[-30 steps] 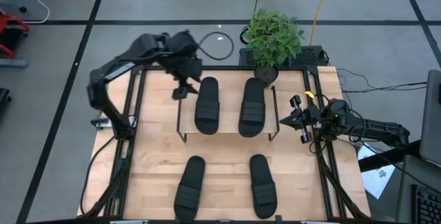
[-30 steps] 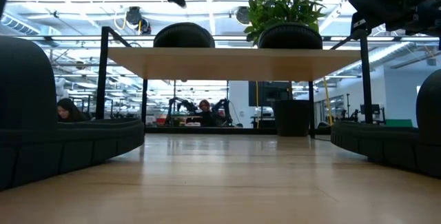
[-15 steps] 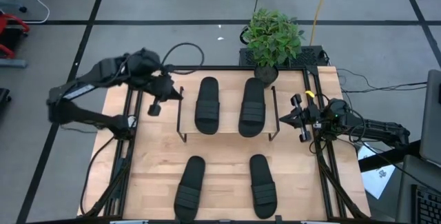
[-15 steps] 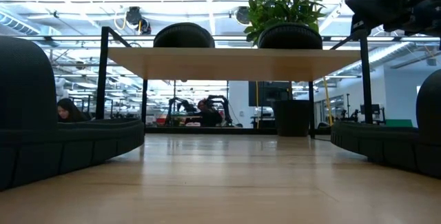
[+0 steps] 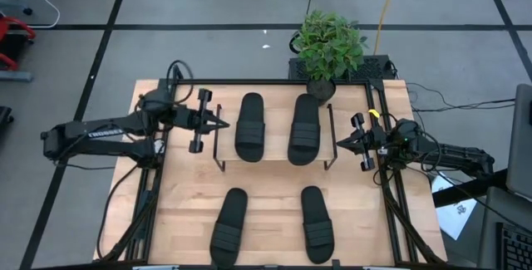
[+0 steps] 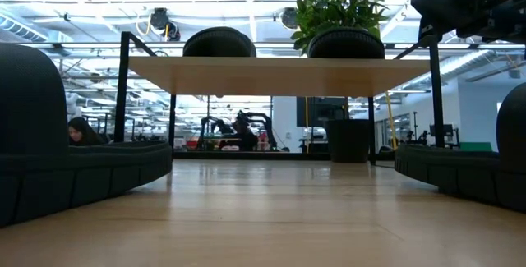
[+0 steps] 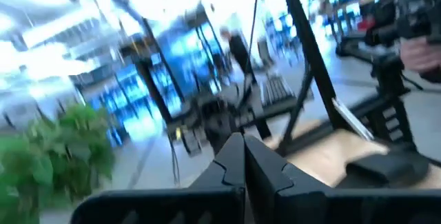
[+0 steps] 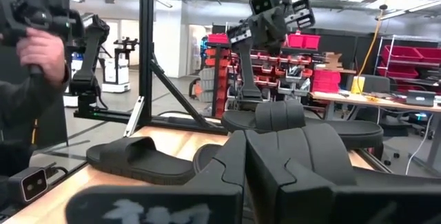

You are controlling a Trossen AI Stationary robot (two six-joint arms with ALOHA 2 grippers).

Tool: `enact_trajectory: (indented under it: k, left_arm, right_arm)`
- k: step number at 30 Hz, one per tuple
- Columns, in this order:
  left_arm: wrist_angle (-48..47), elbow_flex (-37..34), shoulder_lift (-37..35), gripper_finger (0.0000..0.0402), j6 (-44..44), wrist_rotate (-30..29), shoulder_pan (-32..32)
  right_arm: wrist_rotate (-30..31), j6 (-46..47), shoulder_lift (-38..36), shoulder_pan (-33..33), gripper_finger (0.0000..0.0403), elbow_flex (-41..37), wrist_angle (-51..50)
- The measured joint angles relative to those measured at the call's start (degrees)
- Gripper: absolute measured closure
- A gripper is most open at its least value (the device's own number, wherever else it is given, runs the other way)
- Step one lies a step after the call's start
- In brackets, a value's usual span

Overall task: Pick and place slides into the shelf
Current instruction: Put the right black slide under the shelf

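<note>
The left gripper (image 5: 223, 123) hangs just beside the left end of the shelf, its two dark fingers (image 7: 242, 156) pressed together into a point with nothing between them, aimed at the rack's wire leg. The right gripper (image 5: 341, 144) sits just off the rack's right end over the table's black rail, its dark fingers (image 8: 242, 156) likewise closed and empty. Between the two stands the small low shelf (image 5: 270, 160), a light wooden board on a thin black wire frame, and on it lie two of the black ribbed-strap slides side by side, the left shelf slide (image 5: 249, 126) and the right shelf slide (image 5: 305, 129), toes toward the near edge and apart from each other. On the larger light wooden tabletop (image 5: 270, 189) nearer the front lie the other two, the front left slide (image 5: 229, 227) tilted slightly and the front right slide (image 5: 317, 235), well apart from the rack. A leafy green potted plant (image 5: 329, 47) stands just behind the rack's far right corner. In the low view the slides on the board show only as two dark humps above its edge, and the front pair are cut off at both sides. The left wrist view is blurred, so little beyond the fingers can be made out.
</note>
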Motion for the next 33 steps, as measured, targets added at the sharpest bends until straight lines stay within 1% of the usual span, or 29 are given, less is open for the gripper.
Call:
enact_trajectory:
  k: [3,5,7,8,10,14,15,20,23,26,28,33]
  left_arm:
    - [7.63,-5.18,0.07,0.0401,0.01,2.35,0.09]
    - [11.46,-8.06,0.09,0.0401,-0.26,6.25,0.12]
    - [13.30,-10.30,-0.02,0.0401,-1.42,10.30,0.14]
    - [13.27,-11.34,-0.21,0.0401,-2.00,11.31,0.14]
    - [12.87,-13.87,-1.12,0.0401,-3.51,9.85,0.14]
    - [12.83,-19.33,-5.34,0.0401,-4.10,0.88,0.33]
    - [12.71,-20.70,-6.99,0.0401,-4.09,-0.20,0.57]
    - [8.61,-26.27,-13.91,0.0401,-4.28,0.32,1.73]
    - [8.63,-28.25,-15.45,0.0401,-3.83,0.41,1.84]
    - [8.42,-28.71,-15.73,0.0401,-5.02,1.33,1.84]
    - [8.08,-28.71,-15.69,0.0401,-6.71,2.20,1.80]
    - [9.90,-28.73,-15.67,0.0400,-7.66,3.66,1.76]
  right_arm:
    - [-0.01,1.12,-0.02,0.00,0.0403,0.00,0.81]
    - [-0.01,1.23,-0.01,0.00,0.0403,0.00,0.82]
    - [0.06,1.24,0.00,0.00,0.0403,0.00,0.80]
    - [0.06,1.21,0.00,0.00,0.0403,0.00,0.82]
    - [0.08,0.20,0.00,0.00,0.0403,0.00,1.00]
    - [0.09,-3.65,-0.02,-0.22,0.0403,0.00,3.69]
    - [-0.01,-3.81,-0.02,-0.24,0.0403,0.00,3.78]
    - [-0.19,-3.39,0.14,-0.24,0.0403,0.00,1.27]
    - [-0.20,-3.29,0.16,-0.24,0.0403,0.00,1.51]
    - [-0.24,-3.24,0.15,-0.24,0.0403,0.00,3.38]
    - [-2.53,-3.01,0.15,-0.26,0.0403,0.00,3.84]
    - [-14.18,0.48,0.13,-0.24,0.0403,0.01,7.24]
